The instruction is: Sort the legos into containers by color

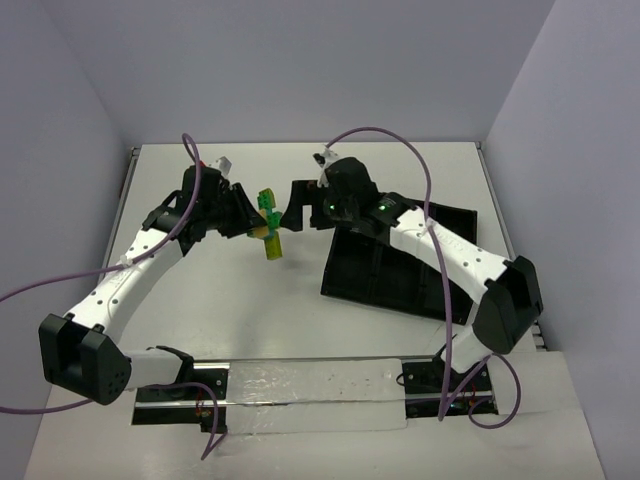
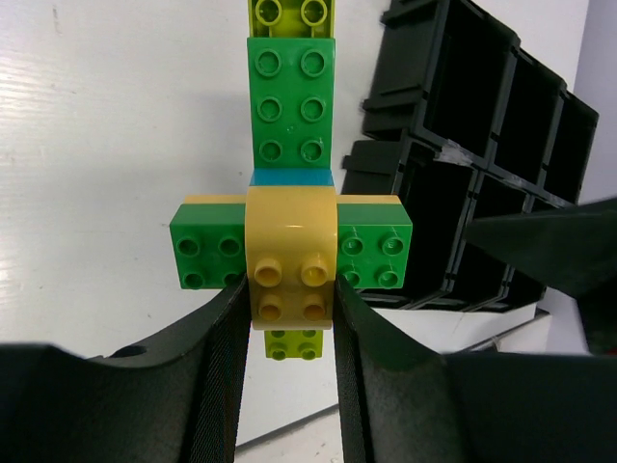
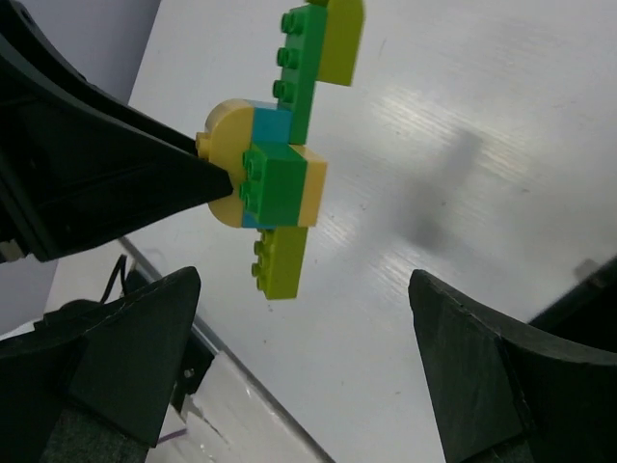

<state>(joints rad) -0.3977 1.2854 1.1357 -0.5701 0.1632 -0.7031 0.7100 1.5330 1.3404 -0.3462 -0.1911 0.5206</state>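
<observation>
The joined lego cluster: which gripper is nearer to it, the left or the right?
Left. The left gripper is shut on the lego cluster and holds it. The right gripper stands open just beside the cluster, facing it, not touching.

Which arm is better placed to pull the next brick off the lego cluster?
Right. The left hand is shut on the lego cluster, holding it aloft; the right hand is open, facing the cluster, nearest the black tray.
</observation>
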